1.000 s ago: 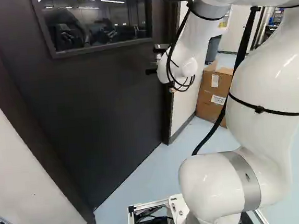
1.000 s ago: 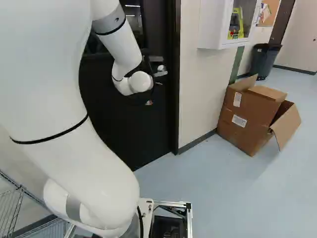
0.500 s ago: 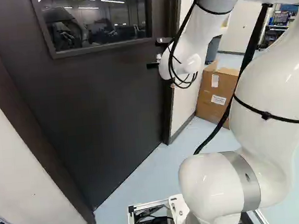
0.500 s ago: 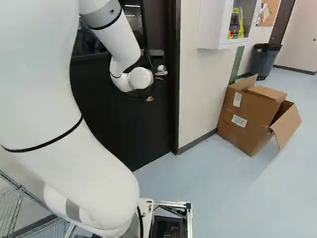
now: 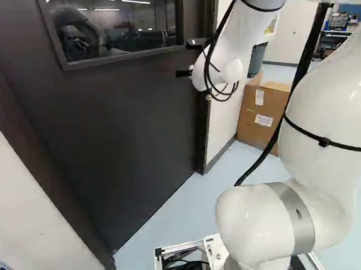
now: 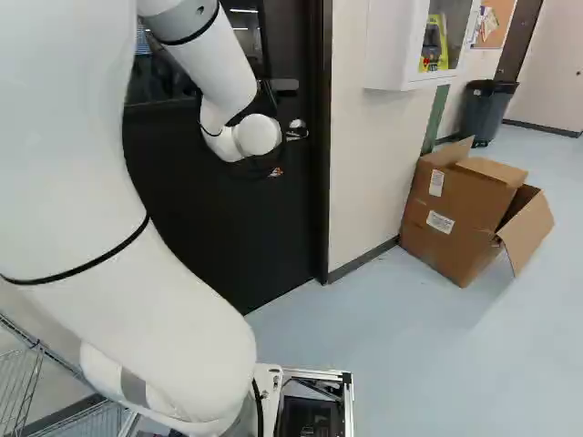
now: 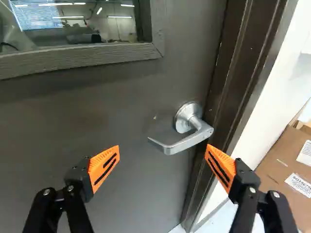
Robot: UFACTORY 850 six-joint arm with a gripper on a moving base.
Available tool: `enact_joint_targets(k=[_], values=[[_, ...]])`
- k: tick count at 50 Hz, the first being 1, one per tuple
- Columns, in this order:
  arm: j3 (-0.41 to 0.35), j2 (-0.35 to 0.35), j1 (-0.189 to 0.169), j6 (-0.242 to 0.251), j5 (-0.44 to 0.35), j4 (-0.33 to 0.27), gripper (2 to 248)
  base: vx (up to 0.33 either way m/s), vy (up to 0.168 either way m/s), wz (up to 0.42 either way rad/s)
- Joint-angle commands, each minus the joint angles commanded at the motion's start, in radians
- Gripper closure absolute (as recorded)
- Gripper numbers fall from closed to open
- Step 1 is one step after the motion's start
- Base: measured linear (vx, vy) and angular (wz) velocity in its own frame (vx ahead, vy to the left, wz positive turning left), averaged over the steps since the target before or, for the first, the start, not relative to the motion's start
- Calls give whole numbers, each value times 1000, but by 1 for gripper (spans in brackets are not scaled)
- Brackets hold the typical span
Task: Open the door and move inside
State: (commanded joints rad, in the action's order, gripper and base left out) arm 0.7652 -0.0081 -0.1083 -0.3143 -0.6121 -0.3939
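**Jaws spread wide, grasping nothing**

My jaws stand well apart: the orange pads (image 7: 104, 167) of my black two-fingered gripper (image 7: 163, 147) are clamped on nothing. Ahead of them, the curved silver metal lever handle (image 7: 187, 141) sits on the dark grey flat door (image 7: 126, 111), beside its dark brown metal frame (image 7: 234, 73). The lever's bend shows close to one fingertip; I cannot tell whether they touch. The door looks closed.

I judge the lever to be rigid, smooth enough to slip on my pads, and sprung against turning. I would take it along its straight bar, toward the free end, where I get the most leverage, then turn it down. The door itself is likely heavy and may swing stiffly, so I should move it slowly and keep the lever turned until the latch clears.

For writing, I see printed white labels (image 7: 299, 184) on the brown cardboard boxes (image 7: 277, 167) past the frame.
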Motion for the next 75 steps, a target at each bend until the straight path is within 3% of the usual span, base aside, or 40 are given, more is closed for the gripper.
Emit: enact_joint_targets(k=[37,75], values=[[137,-131,26,0,0,0,3,0,0,0],[183,-239,44,0,0,0,3,-6,-2,-4]])
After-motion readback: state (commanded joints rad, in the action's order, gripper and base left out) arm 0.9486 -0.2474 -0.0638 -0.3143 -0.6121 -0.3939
